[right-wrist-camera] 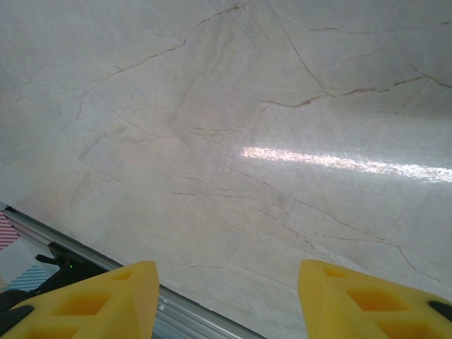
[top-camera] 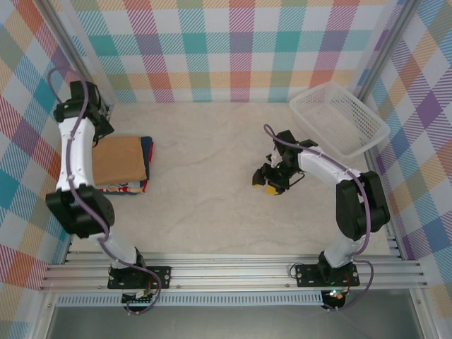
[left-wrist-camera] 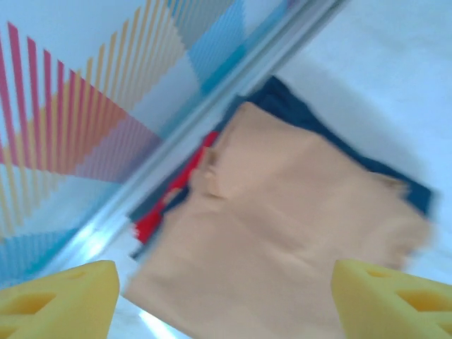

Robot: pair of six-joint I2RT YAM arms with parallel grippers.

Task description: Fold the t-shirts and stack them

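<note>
A folded tan-orange t-shirt (top-camera: 120,160) lies on top of a folded navy blue t-shirt (top-camera: 147,152) at the left side of the table, beside the wall. In the left wrist view the tan-orange t-shirt (left-wrist-camera: 282,233) covers most of the navy blue t-shirt (left-wrist-camera: 296,113), and a red patch shows at the stack's edge. My left gripper (left-wrist-camera: 224,300) is open above the stack, holding nothing. My right gripper (top-camera: 268,180) hangs over bare table right of centre. Its yellow fingers (right-wrist-camera: 106,300) stand partly apart with nothing between them, so the right gripper (right-wrist-camera: 227,300) is part open.
A white plastic mesh basket (top-camera: 339,119) stands tilted at the back right corner. Plaid walls close in the table on three sides. A metal rail (top-camera: 226,272) runs along the near edge by the arm bases. Bare marble table (top-camera: 212,183) lies between the arms.
</note>
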